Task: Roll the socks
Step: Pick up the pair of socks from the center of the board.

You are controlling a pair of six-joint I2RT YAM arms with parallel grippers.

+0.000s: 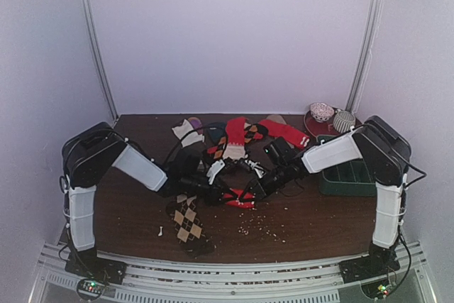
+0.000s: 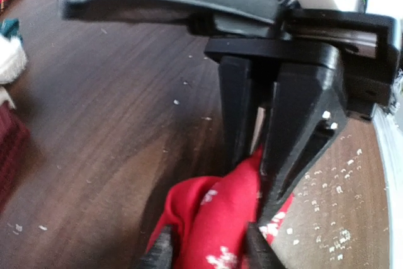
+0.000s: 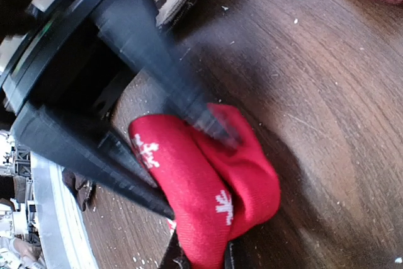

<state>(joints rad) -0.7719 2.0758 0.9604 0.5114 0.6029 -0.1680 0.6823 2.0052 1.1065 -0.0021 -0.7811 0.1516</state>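
A red sock with white snowflakes (image 1: 240,200) lies bunched in a fold at the middle of the brown table. My left gripper (image 1: 228,191) and right gripper (image 1: 250,188) meet over it. In the left wrist view my left gripper (image 2: 209,253) has the red sock (image 2: 220,218) filling the gap between its fingers, and the right gripper's fingers (image 2: 296,137) pinch the sock's top edge. In the right wrist view my right gripper (image 3: 203,261) is shut on the sock (image 3: 208,181). A dark brown argyle sock (image 1: 188,221) lies flat to the front left, apart from both grippers.
A pile of mixed socks (image 1: 237,140) lies at the back middle. A green bin (image 1: 347,179) stands at the right, with rolled sock balls (image 1: 323,111) on a red plate behind it. White crumbs (image 1: 262,228) dot the front of the table.
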